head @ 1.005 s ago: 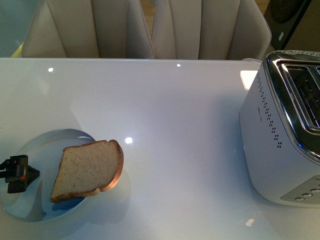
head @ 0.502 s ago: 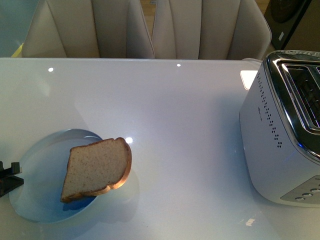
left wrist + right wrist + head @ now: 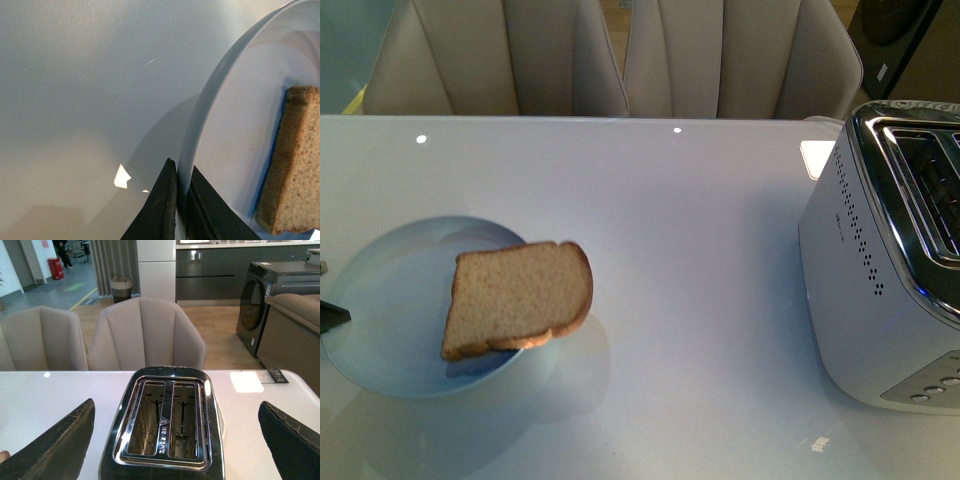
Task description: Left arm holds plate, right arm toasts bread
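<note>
A pale blue-white plate [image 3: 385, 300] hovers a little above the white table at the front left, casting a shadow. The slice of bread [image 3: 520, 298] lies on its right side, overhanging the rim. Only a black tip of my left gripper [image 3: 332, 314] shows at the picture's edge. In the left wrist view that left gripper [image 3: 182, 167] is shut on the plate [image 3: 235, 125] rim, one finger on each side, with the bread [image 3: 295, 165] beyond. My right gripper [image 3: 176, 405] stands open above the toaster [image 3: 162, 440], whose two slots are empty.
The silver toaster [image 3: 880, 280] stands at the table's right edge. Two beige chairs [image 3: 620, 60] sit behind the far edge. A small white card [image 3: 246, 381] lies on the table beyond the toaster.
The plate with the bread has risen and moved away from the table's front edge. The bread has shifted right on it. Less of the left gripper shows now.
</note>
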Robot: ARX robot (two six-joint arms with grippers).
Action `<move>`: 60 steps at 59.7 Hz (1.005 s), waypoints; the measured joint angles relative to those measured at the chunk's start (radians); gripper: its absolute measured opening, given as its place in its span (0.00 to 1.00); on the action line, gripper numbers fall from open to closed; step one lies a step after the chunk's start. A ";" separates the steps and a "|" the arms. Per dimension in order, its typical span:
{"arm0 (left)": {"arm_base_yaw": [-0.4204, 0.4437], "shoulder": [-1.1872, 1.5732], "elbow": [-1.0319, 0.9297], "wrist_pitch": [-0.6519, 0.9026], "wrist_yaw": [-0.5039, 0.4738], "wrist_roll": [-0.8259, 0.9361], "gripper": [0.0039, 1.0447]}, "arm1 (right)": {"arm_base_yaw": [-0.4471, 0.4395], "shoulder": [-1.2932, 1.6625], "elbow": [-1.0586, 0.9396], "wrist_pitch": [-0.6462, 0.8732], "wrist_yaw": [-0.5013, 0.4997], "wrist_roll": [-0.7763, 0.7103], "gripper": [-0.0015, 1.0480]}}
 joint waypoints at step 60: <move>-0.547 -0.642 0.071 -0.299 -0.172 -0.494 0.03 | 0.000 0.000 0.000 0.000 0.000 0.000 0.91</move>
